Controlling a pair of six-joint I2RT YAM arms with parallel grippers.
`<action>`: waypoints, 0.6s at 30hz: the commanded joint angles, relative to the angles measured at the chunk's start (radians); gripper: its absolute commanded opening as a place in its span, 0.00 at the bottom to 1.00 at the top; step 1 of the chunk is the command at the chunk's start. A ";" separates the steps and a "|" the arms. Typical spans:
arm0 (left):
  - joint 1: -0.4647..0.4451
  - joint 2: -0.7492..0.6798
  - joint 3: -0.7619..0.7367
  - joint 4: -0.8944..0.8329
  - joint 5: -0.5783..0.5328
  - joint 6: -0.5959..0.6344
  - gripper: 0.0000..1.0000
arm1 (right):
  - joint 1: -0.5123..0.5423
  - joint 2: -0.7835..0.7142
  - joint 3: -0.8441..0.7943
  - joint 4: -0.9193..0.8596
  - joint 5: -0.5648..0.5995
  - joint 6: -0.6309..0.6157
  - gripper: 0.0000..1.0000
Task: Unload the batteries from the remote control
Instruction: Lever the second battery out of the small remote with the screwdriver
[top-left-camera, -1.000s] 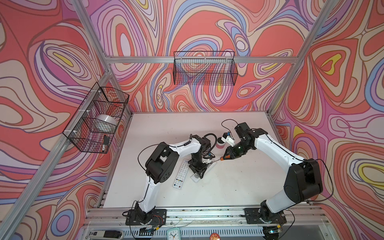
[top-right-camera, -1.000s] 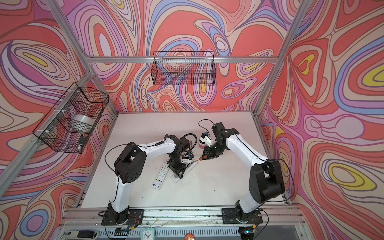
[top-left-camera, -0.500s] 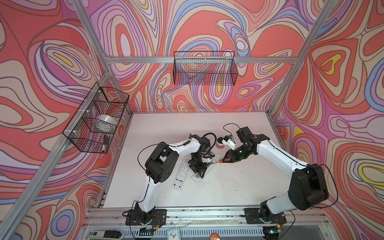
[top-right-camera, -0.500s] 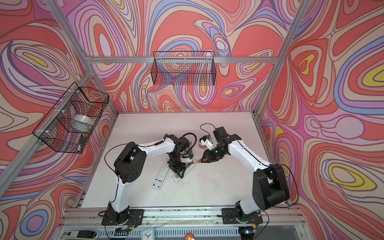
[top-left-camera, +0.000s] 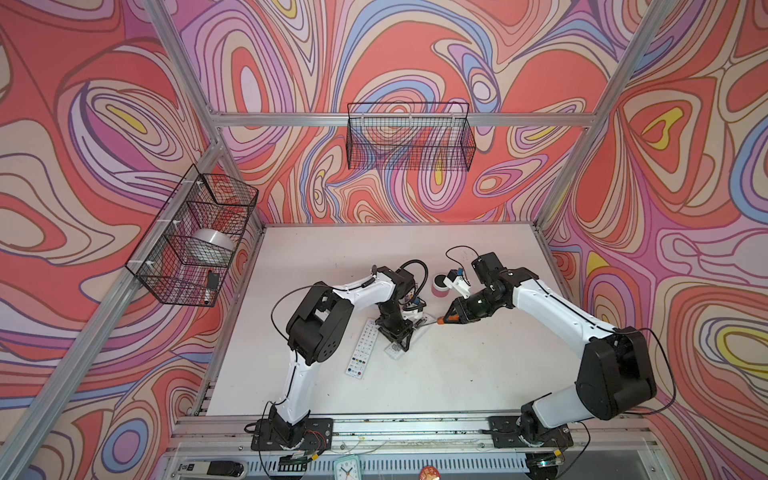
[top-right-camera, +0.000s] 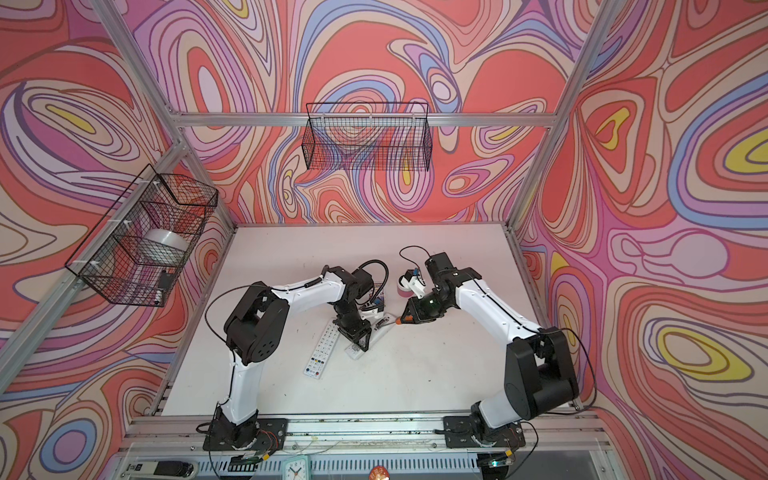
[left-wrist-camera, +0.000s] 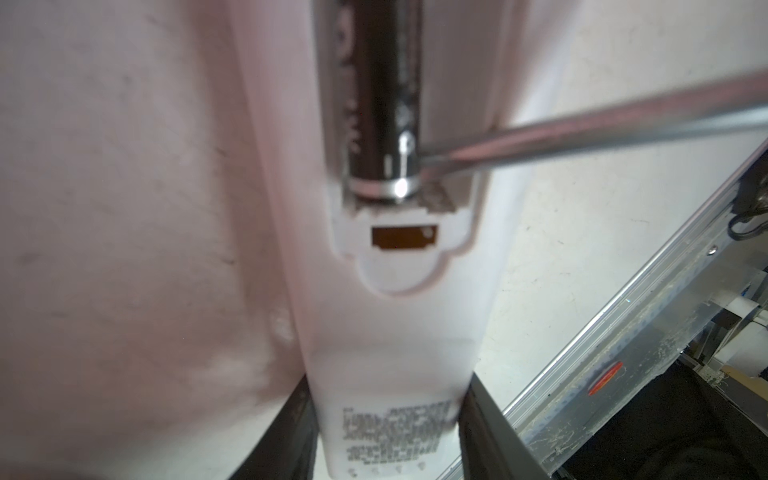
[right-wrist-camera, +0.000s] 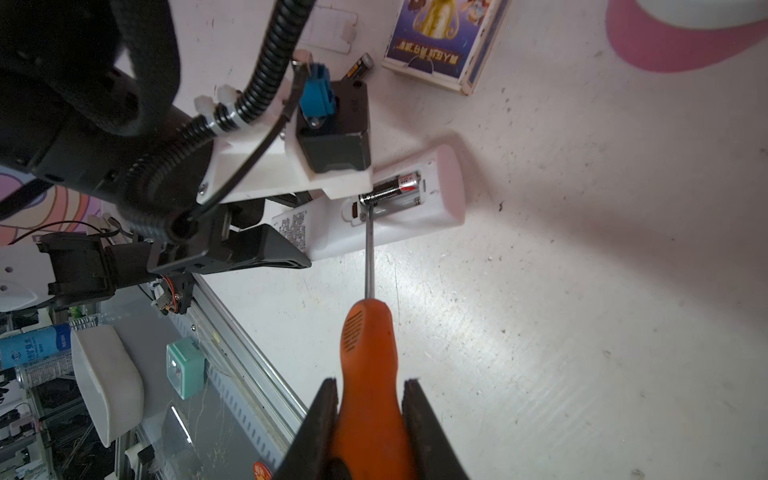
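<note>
Table (top-left-camera: 457, 374) work centres on the white remote control (right-wrist-camera: 440, 187), lying back-up with its battery bay uncovered. Left gripper (left-wrist-camera: 388, 440) pinches the remote control's label end between its jaws, pinning it. Right gripper (right-wrist-camera: 371, 388) has its jaws pressed on the orange handle of a screwdriver (right-wrist-camera: 365, 332), whose tip meets 1 battery (right-wrist-camera: 392, 189) seated in the bay. The slot alongside looks empty, and 1 loose battery (right-wrist-camera: 359, 66) lies on the table just beyond the remote control. Unloading appears partly done, with at least 1 cell left to lever out. A 2nd remote (top-left-camera: 362, 349) lies beside it, buttons up, contents unseen.
</note>
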 joint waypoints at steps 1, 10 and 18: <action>0.011 -0.043 -0.013 0.010 -0.005 0.024 0.49 | 0.006 0.021 0.054 -0.049 0.034 -0.011 0.00; 0.011 -0.054 -0.041 0.024 -0.007 0.030 0.52 | 0.006 0.055 0.101 -0.015 0.042 0.002 0.00; 0.011 -0.060 -0.052 0.035 0.037 0.033 0.57 | 0.007 0.069 0.110 0.073 0.022 0.052 0.00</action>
